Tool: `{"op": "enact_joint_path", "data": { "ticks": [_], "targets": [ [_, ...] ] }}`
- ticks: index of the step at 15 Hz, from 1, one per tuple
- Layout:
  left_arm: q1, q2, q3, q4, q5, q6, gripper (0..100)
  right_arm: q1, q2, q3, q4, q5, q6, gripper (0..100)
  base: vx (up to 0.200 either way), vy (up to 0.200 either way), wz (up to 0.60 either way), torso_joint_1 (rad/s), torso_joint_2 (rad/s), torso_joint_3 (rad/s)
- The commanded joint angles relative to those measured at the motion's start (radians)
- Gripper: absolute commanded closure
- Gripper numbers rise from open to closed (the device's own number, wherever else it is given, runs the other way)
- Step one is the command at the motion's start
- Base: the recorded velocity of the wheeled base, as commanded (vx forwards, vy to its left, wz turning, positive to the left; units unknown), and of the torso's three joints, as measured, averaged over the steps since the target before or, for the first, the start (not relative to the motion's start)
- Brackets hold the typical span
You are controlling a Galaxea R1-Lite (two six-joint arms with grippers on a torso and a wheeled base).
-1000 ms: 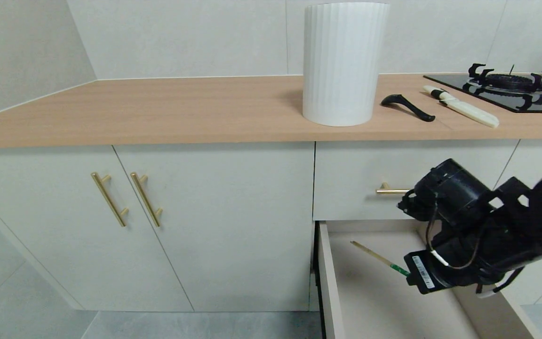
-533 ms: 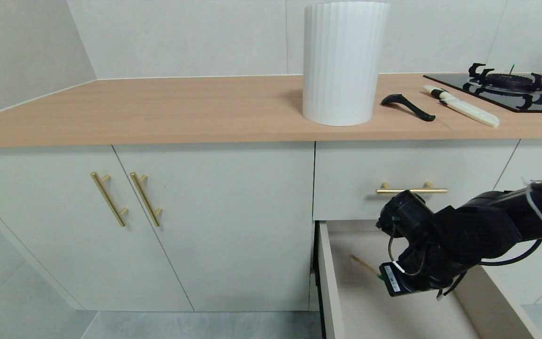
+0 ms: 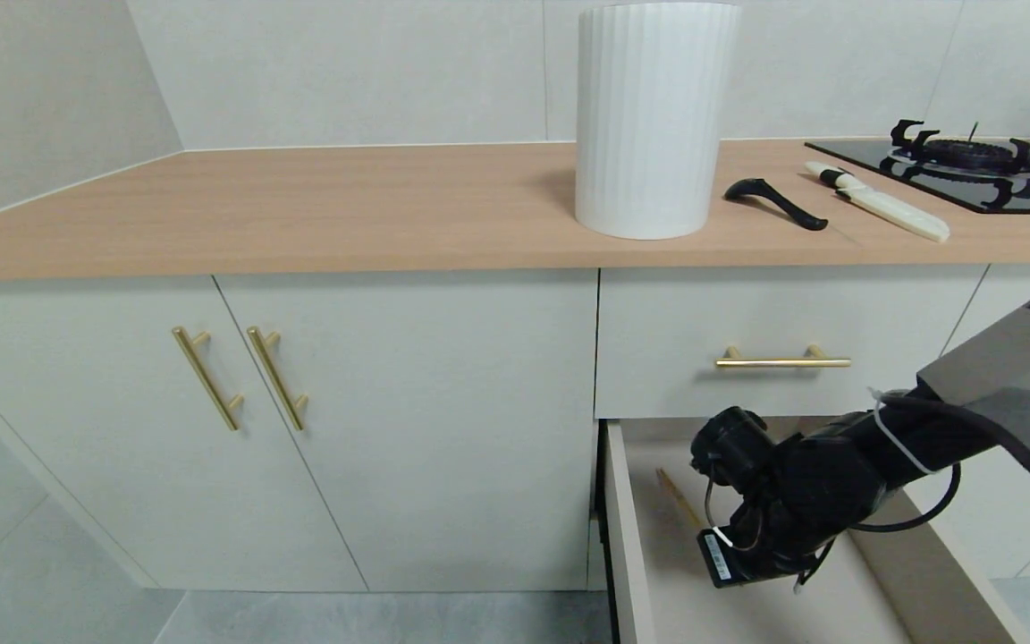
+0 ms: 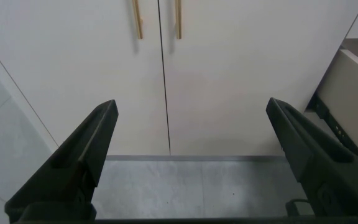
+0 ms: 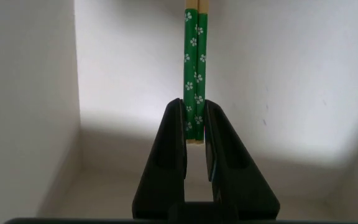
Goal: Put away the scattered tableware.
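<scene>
- Holding a pair of green-patterned chopsticks point(image 5: 194, 74) by the blunt end, the right jaws are clamped tight. The two sticks lie side by side between them, which should keep them from scissoring apart.
- Chopsticks extend straight out from the wrist over the pale floor of the open drawer point(image 3: 627, 528). Seen from the head, their tips slant toward the drawer's back left corner. Whether the tips touch the floor cannot be told.
- Right arm comes in from the robot's right, forearm sloping down. Its wrist is sunk low inside the drawer, beneath the brass handle point(image 3: 783, 362) of the shut drawer above.
- Judgement: this low, near-flat carry suits laying the sticks down rather than dropping them. Release is not yet made.
- Left jaws stand wide apart and empty, held low and facing the cupboard doors point(image 4: 229, 74), just beside the open drawer's side.
- A knife point(image 3: 877, 212) and a black utensil point(image 3: 774, 203) lie on the tabletop point(image 3: 300, 206), between the white ribbed container point(image 3: 649, 121) and the stove point(image 3: 971, 170). Both are judged outstanding items.
</scene>
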Motion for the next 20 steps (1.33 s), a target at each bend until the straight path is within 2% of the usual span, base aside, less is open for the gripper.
{"op": "enact_joint_path", "data": {
  "ticks": [1, 4, 13, 14, 20],
  "targets": [
    [0.0, 0.0, 0.0, 0.0, 0.001, -0.001, 0, 0.001, 0.078, 0.013, -0.046, -0.001, 0.0, 100, 0.0, 0.0, 0.0, 0.0, 0.0, 0.0],
    [0.0, 0.0, 0.0, 0.0, 0.0, -0.001, 0, -0.002, 0.138, 0.013, -0.104, -0.018, 0.003, 100, 0.0, 0.0, 0.0, 0.0, 0.0, 0.0],
    [0.0, 0.0, 0.0, 0.0, 0.0, -0.001, 0, -0.004, 0.141, 0.013, -0.14, -0.029, 0.017, 100, 0.0, 0.0, 0.0, 0.0, 0.0, 0.0],
    [0.0, 0.0, 0.0, 0.0, 0.001, 0.0, 0, -0.004, 0.141, 0.013, -0.14, -0.029, 0.017, 0, 0.0, 0.0, 0.0, 0.0, 0.0, 0.0],
    [0.0, 0.0, 0.0, 0.0, 0.001, -0.001, 0, -0.004, 0.138, 0.012, -0.144, -0.029, 0.017, 0, 0.0, 0.0, 0.0, 0.0, 0.0, 0.0]
  ]
}}
